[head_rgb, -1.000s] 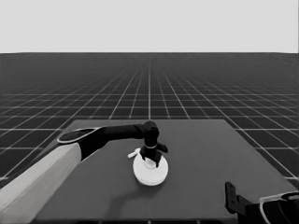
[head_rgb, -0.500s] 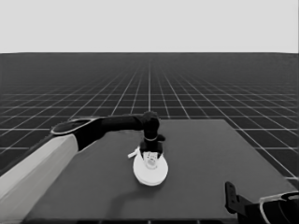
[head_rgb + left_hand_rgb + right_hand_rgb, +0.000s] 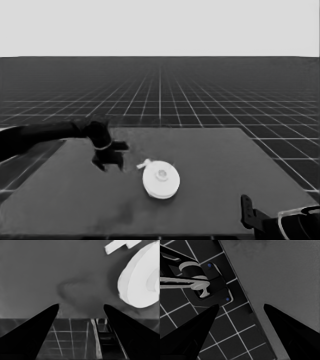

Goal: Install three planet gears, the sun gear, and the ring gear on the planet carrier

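The larger round part [image 3: 160,179] lies flat near the middle of the bench [image 3: 215,165], and no gears show around it. Its top face shows a small round centre detail. A thin white piece [image 3: 143,163] sticks out at its rim on the far left side; whether this piece is joined to the part or only touches it cannot be told. The left arm enters from the left edge of the head view, and the left gripper [image 3: 111,159] stands over the bench just to the left of the larger round part, apart from it. Its fingers [image 3: 37,327] are spread wide with nothing between them; in the left wrist view the larger round part [image 3: 140,282] and the thin white piece [image 3: 120,245] lie off to one side of the fingers. The right gripper [image 3: 241,322] is parked at the near right corner of the bench, fingers [image 3: 285,327] also spread apart and empty, over the bench edge and the floor grid [image 3: 232,330]. Dark machinery with small blue lights [image 3: 207,285] shows past the bench edge.
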